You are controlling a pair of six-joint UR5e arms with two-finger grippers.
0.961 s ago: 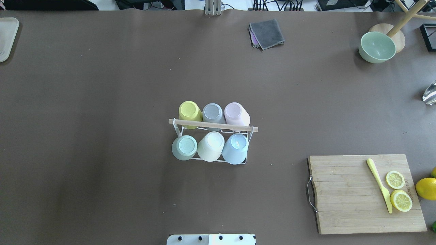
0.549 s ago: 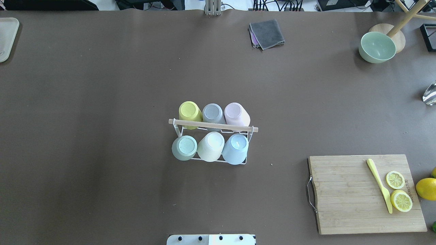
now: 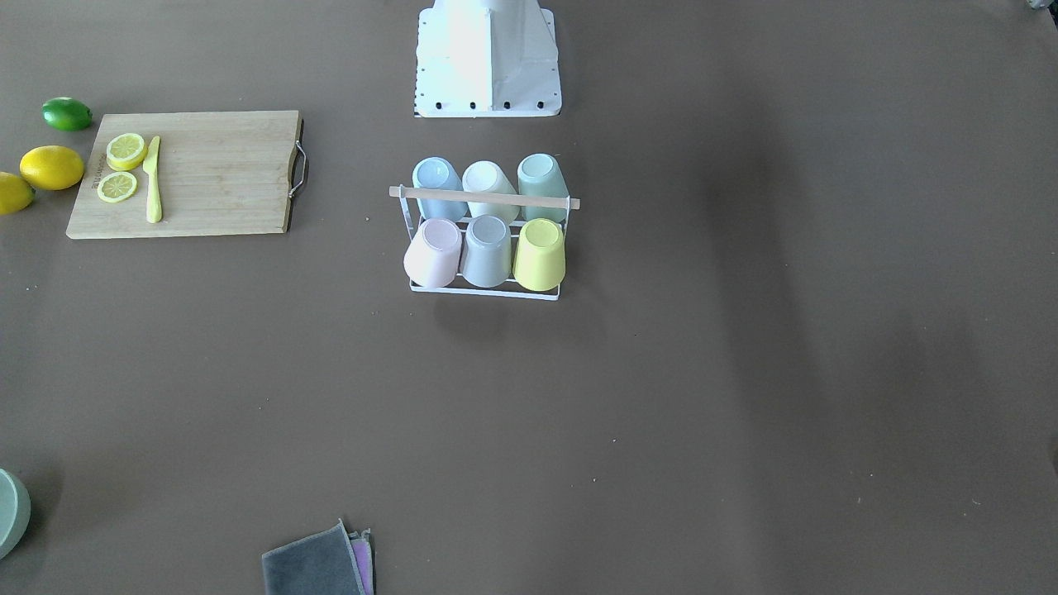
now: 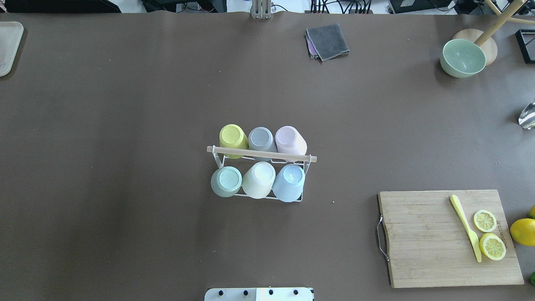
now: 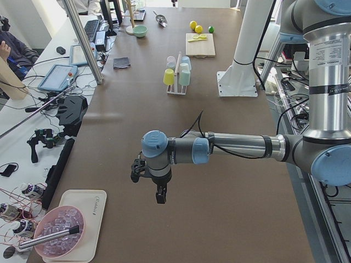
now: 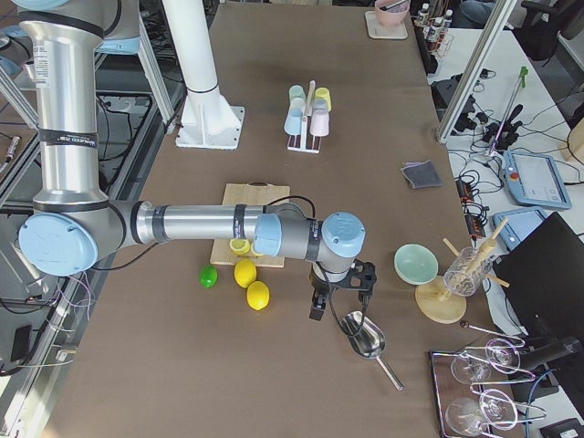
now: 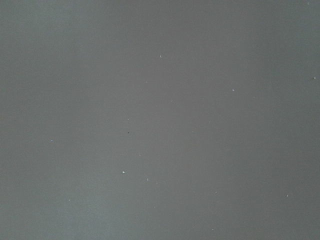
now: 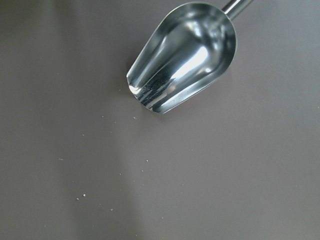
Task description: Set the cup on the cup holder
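I'm reading this as the end of the job. The cup holder [image 4: 261, 154] is carrying six upturned cups, one on every peg, and I'm finding no loose cup anywhere on the table [image 4: 125, 104]. The holder is sitting well apart from both grippers, roughly between them along the table.

The left gripper [image 5: 159, 197] is hanging fingers-down over bare table, and its wrist camera is giving me nothing but brown surface. The right gripper [image 6: 316, 308] is hovering at the opposite end. Both are showing only in the side views, so I cannot tell whether either is wide or narrow. I'm seeing no cup at either one.

As I judge it, nothing is waiting to be placed. The next move is only asking me to keep both arms clear of the holder.

The yellow cup [image 4: 232, 137] and green cup [image 4: 226, 180] are sitting at the end nearer the left gripper. The pink cup [image 4: 288, 139] and blue cup [image 4: 289, 180] are nearer the right, with the grey cup [image 4: 261, 139] and cream cup [image 4: 259, 179] between. Just beside the right gripper a metal scoop [image 8: 185, 55] is lying empty, and a green bowl [image 4: 462, 58] nearby is looking empty too. Near the left gripper, a pink bowl [image 5: 57, 238] on a tray [image 5: 93, 200] is holding pale cubes.
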